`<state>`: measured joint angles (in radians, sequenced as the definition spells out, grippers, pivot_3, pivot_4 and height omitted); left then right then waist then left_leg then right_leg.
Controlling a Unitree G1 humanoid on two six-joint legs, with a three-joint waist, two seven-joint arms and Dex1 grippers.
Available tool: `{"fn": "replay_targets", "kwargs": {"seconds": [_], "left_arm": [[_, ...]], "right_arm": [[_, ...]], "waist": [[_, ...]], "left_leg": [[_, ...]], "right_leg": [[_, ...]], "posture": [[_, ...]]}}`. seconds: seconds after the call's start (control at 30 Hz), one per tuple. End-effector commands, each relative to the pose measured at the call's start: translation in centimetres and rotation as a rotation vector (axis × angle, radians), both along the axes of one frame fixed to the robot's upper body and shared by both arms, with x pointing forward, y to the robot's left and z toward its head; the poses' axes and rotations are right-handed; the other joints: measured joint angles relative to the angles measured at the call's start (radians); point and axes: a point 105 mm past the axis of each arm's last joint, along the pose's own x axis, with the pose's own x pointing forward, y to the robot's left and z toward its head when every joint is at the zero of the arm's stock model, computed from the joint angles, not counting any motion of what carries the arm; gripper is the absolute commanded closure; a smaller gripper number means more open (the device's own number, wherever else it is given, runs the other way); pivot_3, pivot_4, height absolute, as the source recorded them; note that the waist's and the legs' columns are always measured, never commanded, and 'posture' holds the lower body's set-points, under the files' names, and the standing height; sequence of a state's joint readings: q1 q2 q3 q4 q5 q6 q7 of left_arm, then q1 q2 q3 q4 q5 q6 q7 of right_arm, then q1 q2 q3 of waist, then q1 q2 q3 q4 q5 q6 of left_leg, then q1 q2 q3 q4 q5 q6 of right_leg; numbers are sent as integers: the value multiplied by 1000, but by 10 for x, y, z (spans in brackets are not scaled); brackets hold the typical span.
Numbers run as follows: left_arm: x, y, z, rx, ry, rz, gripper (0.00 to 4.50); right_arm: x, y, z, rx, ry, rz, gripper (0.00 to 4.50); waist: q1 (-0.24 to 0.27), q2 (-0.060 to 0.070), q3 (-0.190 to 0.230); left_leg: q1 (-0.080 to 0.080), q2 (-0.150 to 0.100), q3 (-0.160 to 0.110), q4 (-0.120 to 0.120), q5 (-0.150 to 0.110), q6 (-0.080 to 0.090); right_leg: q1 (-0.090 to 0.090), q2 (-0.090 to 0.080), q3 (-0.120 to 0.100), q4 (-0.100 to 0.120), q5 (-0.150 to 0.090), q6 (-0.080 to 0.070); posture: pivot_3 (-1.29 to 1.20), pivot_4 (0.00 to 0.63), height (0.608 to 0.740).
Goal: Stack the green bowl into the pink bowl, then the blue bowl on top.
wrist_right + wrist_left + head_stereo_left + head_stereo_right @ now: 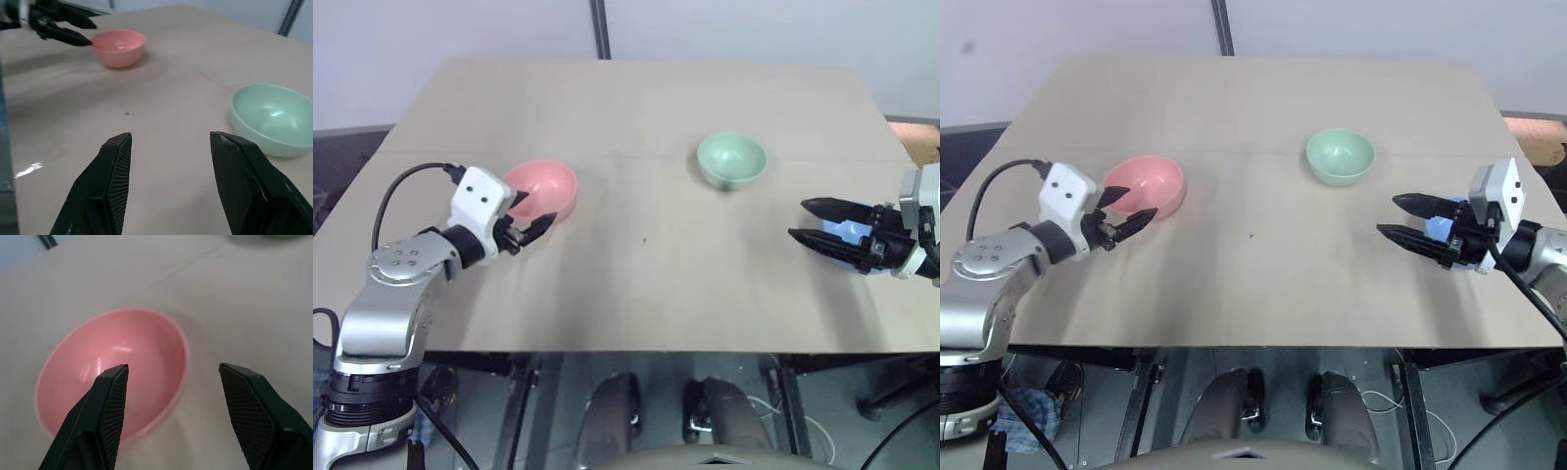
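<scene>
The pink bowl (543,188) sits upright on the table's left side. My left gripper (536,211) is open at its near rim; in the left wrist view one finger (110,406) lies over the bowl's inside and the other over the table beside it. The green bowl (731,159) stands upright right of centre, farther back, empty. My right gripper (800,219) is open and empty at the right, pointing leftward above the table, with the green bowl (274,117) ahead to one side. The blue bowl (1438,227) shows as a patch of blue behind the right gripper's fingers, mostly hidden.
The tan table (646,98) has open surface between the bowls, with a small dark speck (644,238) near its middle. A black pole (599,29) rises behind the far edge. An orange-pink object (1533,137) lies past the right edge.
</scene>
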<state>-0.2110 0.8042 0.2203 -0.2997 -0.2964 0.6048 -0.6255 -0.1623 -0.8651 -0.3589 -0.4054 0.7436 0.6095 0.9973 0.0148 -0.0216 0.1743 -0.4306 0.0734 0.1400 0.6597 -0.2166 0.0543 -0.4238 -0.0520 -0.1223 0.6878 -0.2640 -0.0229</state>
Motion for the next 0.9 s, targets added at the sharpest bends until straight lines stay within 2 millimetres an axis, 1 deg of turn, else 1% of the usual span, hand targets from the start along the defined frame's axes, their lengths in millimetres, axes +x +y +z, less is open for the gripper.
{"fn": "replay_targets", "kwargs": {"seconds": [0.03, 0.17, 0.43, 0.47, 0.57, 0.63, 0.73, 0.9], "left_arm": [[7, 6, 10, 74, -44, 32, 1361], [17, 13, 3, 149, -28, 38, 1361], [31, 14, -8, 201, 10, 11, 1361], [33, 11, -8, 204, 7, -2, 1361], [35, 3, -5, 204, -8, -51, 1361], [37, 2, -1, 202, -25, -62, 1361], [40, 0, 11, 141, -62, -65, 1361], [42, 0, 23, 92, -106, -66, 1361]], "right_arm": [[-6, 8, 13, -11, -46, 41, 1697], [-4, 8, 12, -13, -54, 37, 1697], [-6, 5, 9, -14, -62, 5, 1697], [-6, 5, 9, -13, -63, 1, 1697], [-6, 2, 9, -14, -68, -17, 1697], [-7, 1, 8, -15, -68, -26, 1697], [-8, 0, 6, -17, -64, -37, 1697], [-9, -1, 4, -19, -60, -45, 1697]], "waist": [[0, 0, 0], [0, 0, 0], [0, 0, 0], [0, 0, 0], [0, 0, 0], [0, 0, 0], [0, 0, 0], [-1, 0, 0]], "left_leg": [[0, 0, 0, -1, 0, 0], [0, 0, 0, -3, 0, 0], [-1, -1, 0, -7, 2, -4], [-1, -1, 0, -7, 2, -4], [-1, -1, 0, -7, 2, -4], [-1, -1, 0, -7, 2, -4], [0, -1, 0, -7, 3, -4], [0, -1, 1, -6, 3, -4]], "right_leg": [[0, 0, 0, -1, 0, 0], [0, 0, 0, -4, 0, 0], [0, 1, -1, -8, 0, 0], [0, 1, -1, -8, 0, 0], [0, 1, -1, -8, 0, 0], [0, 0, -1, -8, 0, 0], [0, 1, -1, -8, 0, 0], [1, 1, -1, -8, 0, 0]], "posture": [[0, 150, 740], [0, 150, 740], [0, 150, 740], [0, 150, 740], [0, 150, 740], [0, 150, 740], [0, 150, 740], [0, 150, 740]]}}
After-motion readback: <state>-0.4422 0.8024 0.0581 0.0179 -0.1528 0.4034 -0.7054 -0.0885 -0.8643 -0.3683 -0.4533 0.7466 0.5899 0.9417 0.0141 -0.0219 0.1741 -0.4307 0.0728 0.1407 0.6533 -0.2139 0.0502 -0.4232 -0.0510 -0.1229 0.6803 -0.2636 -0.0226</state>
